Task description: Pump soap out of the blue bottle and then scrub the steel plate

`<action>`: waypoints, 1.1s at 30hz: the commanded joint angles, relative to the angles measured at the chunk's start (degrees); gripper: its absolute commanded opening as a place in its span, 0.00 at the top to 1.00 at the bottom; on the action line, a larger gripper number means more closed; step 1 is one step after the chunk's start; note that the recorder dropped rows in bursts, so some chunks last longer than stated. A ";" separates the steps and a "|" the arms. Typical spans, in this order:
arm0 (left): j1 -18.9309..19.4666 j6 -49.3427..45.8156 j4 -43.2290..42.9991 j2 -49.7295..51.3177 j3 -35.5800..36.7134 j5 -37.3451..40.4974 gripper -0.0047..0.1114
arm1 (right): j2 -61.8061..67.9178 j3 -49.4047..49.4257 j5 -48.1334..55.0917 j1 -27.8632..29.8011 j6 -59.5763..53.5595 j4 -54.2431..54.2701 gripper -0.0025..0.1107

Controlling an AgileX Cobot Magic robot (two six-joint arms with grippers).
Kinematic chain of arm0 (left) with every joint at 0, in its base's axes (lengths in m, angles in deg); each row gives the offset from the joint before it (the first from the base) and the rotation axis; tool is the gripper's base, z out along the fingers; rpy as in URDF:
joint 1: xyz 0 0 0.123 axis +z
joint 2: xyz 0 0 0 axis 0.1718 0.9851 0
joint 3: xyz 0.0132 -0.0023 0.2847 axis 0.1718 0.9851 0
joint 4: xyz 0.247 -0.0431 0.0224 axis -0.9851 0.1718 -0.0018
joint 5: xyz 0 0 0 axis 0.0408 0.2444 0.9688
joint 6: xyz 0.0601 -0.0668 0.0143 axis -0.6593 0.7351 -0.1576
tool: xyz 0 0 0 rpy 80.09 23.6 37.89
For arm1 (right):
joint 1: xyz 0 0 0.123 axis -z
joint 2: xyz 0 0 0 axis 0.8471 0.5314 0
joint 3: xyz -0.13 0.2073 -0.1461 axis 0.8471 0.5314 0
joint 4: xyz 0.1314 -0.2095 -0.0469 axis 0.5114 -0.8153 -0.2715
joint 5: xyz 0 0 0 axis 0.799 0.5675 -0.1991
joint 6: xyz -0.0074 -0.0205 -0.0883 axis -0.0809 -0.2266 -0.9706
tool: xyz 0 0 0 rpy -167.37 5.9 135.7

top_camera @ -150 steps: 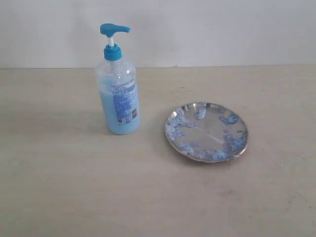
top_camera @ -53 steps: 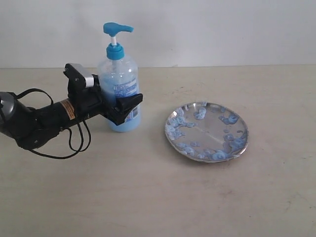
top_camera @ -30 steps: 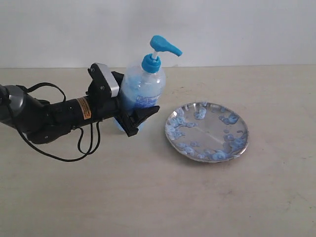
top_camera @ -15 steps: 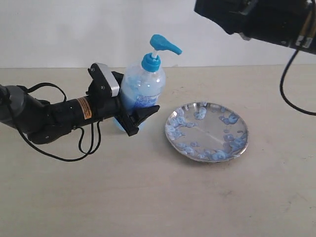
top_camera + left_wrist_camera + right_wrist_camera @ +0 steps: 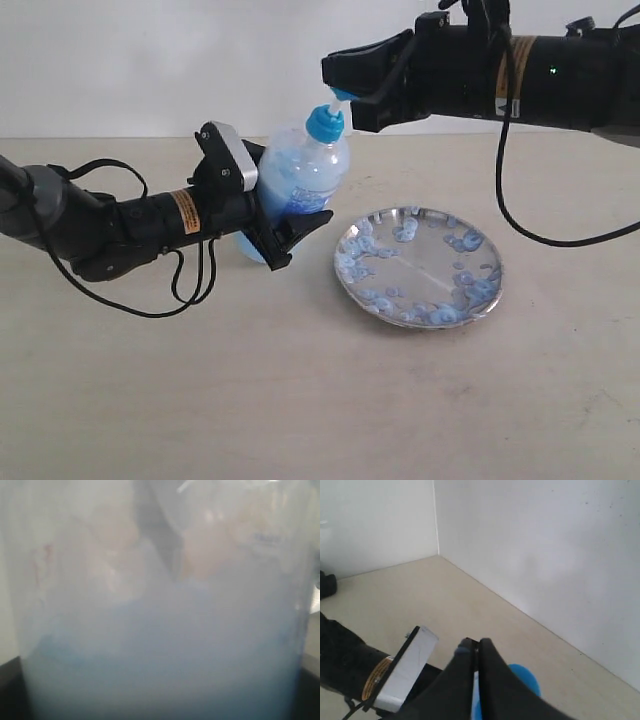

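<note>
Gripping blue bottle (image 5: 300, 178) with left end effector (image 5: 300, 240), tilting toward steel plate (image 5: 426, 263) | holding right end effector (image 5: 345, 88) closed atop bottle

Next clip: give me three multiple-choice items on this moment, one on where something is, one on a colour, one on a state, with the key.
1. In the exterior view, the steel plate lies:
A) left of the blue bottle
B) right of it, on the table
C) balanced on top of it

2. The bottle's collar is:
A) red
B) blue
C) black

3. The bottle is:
A) upright and untouched
B) lying flat on the plate
C) tilted, clamped in the left gripper

Key:
1 B, the plate rests on the table to the bottle's right.
2 B, the collar is bright blue.
3 C, the gripper's fingers clasp the leaning body.
</note>
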 commanded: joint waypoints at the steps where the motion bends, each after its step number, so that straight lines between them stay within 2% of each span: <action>1: -0.52 1.33 0.08 -0.02 -0.39 0.56 0.92 | -0.14 -0.29 3.45 0.01 -4.08 6.01 0.98; 5: -0.52 1.33 -0.18 -0.02 -0.39 0.57 0.92 | -0.14 -0.29 3.72 0.01 -5.07 6.93 0.98; 11: -0.52 1.33 -0.18 -0.02 -0.39 0.57 0.92 | 0.22 -0.29 6.34 0.01 1.43 2.88 0.98; 23: -0.67 1.33 -1.58 -0.02 -0.39 0.57 0.92 | 6.12 -0.29 6.35 -0.18 6.78 -1.26 0.98; 33: -0.66 1.33 -3.37 -0.02 -0.39 0.57 0.92 | 9.24 -0.29 12.39 -4.00 7.57 -3.34 0.98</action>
